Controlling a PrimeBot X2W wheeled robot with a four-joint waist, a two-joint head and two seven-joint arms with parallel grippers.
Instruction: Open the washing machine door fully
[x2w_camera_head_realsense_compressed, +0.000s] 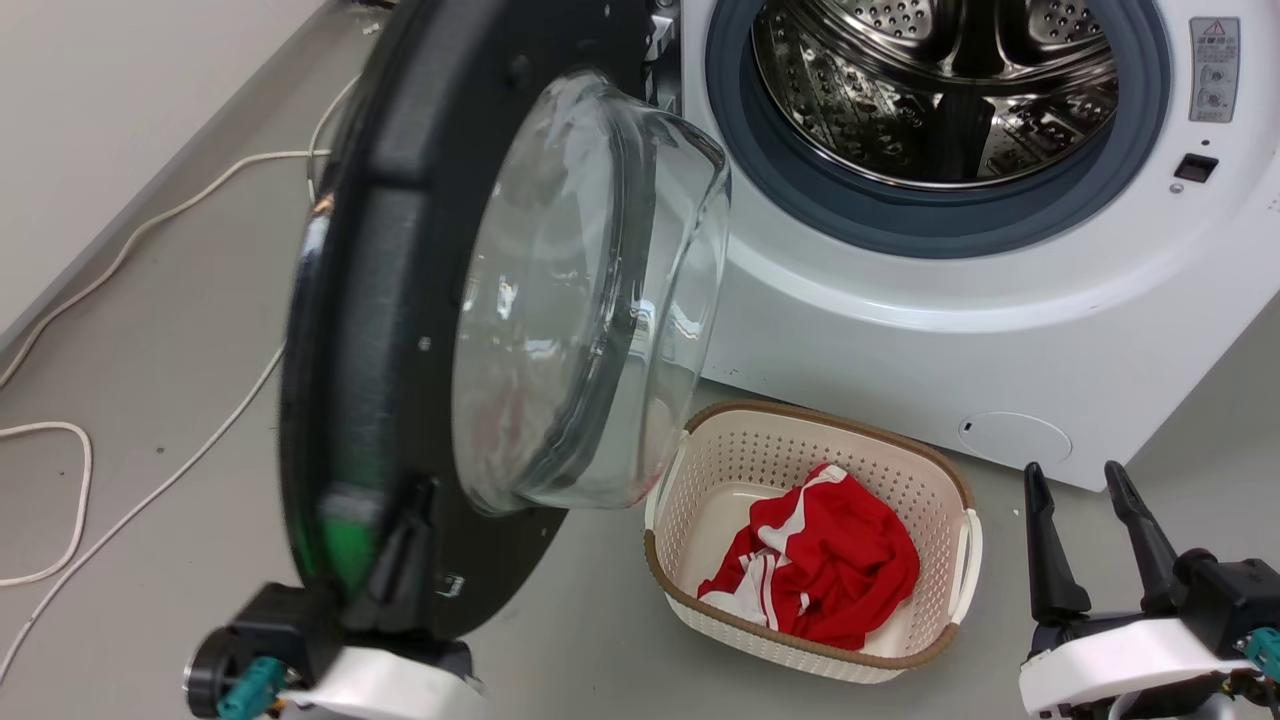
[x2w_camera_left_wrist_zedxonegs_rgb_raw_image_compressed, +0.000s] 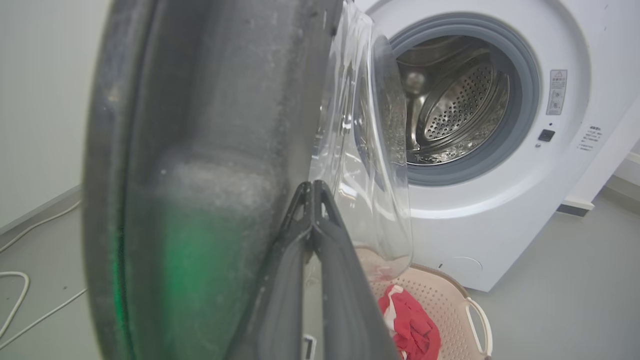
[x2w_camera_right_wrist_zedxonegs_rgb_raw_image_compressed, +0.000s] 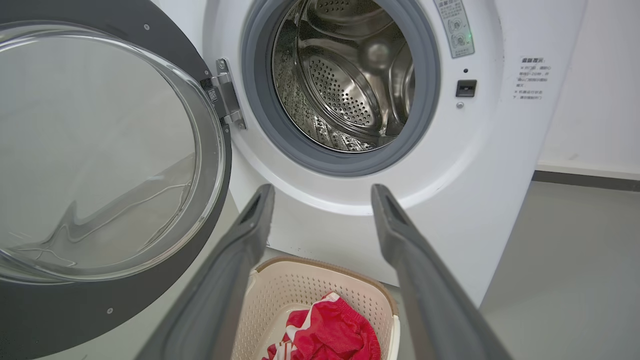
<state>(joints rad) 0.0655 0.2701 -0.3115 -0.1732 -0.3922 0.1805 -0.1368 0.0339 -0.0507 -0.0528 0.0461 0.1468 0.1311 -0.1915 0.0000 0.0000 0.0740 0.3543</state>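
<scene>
Sitting at the open door lower rim: your left claw, pinched closed; your right claw, spread wide near basket.

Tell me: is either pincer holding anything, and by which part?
Nothing is gripped. Left pincer is shut and empty, lying against the inner face of the washing machine door near its rim; right pincer is open, empty.

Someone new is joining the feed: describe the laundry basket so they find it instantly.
Start at the big white washing machine with its round door swung open. On the grey floor right in front of it sits the basket. It alone is cream, perforated and brown-rimmed, holding a red-and-white garment.
</scene>
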